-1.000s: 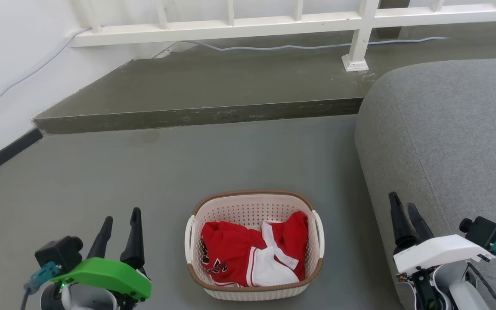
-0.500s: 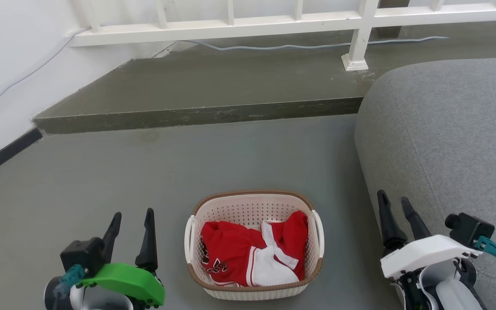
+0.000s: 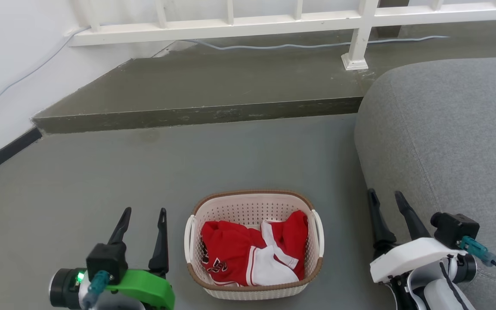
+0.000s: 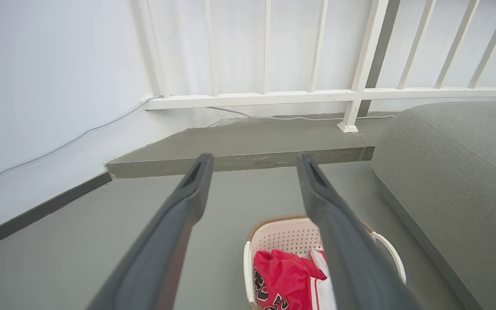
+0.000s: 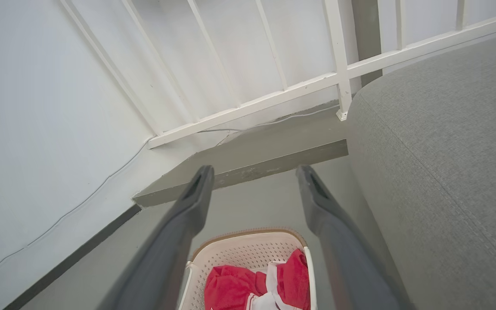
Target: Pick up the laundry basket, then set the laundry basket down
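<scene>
The laundry basket point(image 3: 252, 206) stands on the grey floor at the bottom centre of the head view: cream, perforated, with a brown rim and white side handles, holding red and white clothes. It also appears low in the left wrist view, laundry basket point(image 4: 289, 234), and in the right wrist view, laundry basket point(image 5: 248, 254). My left gripper point(image 3: 144, 211) is open just left of the basket, apart from its left handle. My right gripper point(image 3: 385, 193) is open to the basket's right, in front of the sofa. Neither gripper holds anything.
A grey sofa point(image 3: 446, 129) fills the right side, close to the right gripper. A raised concrete step point(image 3: 196, 114) crosses the floor behind the basket, with a white railing point(image 3: 360, 38) and a cable on it. A white wall with a black skirting point(image 3: 2, 155) runs along the left.
Both grippers have moved inward toward the basket, the left one to the right and the right one to the left. The basket has stayed put.
</scene>
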{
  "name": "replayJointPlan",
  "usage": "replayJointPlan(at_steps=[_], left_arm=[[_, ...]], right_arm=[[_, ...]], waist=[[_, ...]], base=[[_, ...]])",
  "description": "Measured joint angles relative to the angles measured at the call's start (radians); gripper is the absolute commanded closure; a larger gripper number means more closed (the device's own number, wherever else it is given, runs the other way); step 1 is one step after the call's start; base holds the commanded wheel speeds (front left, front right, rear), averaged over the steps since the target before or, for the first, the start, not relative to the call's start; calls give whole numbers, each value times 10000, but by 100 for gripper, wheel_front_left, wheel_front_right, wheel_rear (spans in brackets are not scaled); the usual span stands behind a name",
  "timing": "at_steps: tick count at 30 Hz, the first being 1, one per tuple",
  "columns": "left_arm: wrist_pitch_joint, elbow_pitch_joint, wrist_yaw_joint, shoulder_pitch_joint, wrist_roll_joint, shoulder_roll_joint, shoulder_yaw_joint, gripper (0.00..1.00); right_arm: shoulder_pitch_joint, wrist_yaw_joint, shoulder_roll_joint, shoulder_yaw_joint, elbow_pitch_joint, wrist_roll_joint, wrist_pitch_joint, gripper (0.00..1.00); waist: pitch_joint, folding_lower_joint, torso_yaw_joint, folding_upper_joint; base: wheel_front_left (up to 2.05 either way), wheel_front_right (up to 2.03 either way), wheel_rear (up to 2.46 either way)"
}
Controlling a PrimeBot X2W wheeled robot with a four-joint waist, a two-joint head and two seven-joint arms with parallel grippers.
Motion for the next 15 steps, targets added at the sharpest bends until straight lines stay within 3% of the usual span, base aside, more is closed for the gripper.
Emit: replayJointPlan(at_steps=[15], left_arm=[[-462,-153,221,149,1285,-6,-240,0]], right_arm=[[22,-178,-27,422,-215,-1636,-426,0]], waist=[[6,0,6,0]], base=[[0,0,0]])
